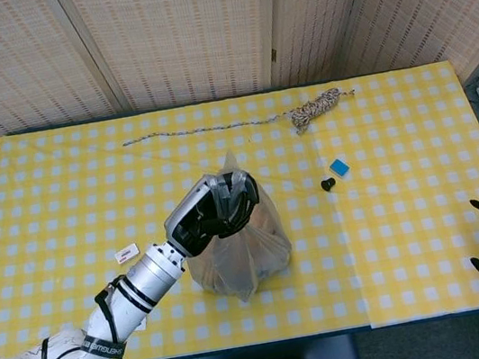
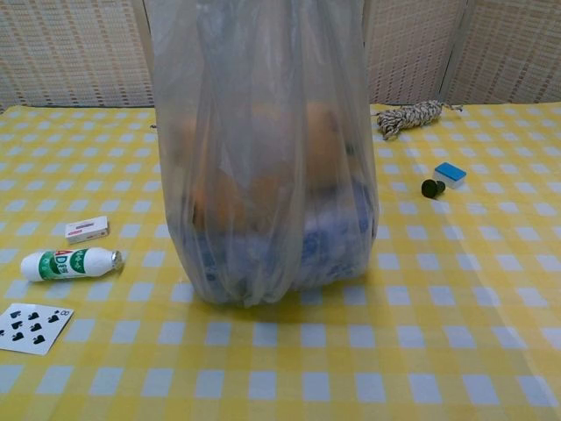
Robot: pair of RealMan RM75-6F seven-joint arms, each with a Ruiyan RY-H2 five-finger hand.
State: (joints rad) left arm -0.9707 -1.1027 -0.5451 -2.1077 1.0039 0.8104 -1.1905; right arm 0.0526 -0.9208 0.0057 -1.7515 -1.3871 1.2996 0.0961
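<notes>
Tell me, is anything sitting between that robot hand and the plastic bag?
Nothing visible does. The left robot hand already grips the gathered top of the plastic bag, with no object between them.
</notes>
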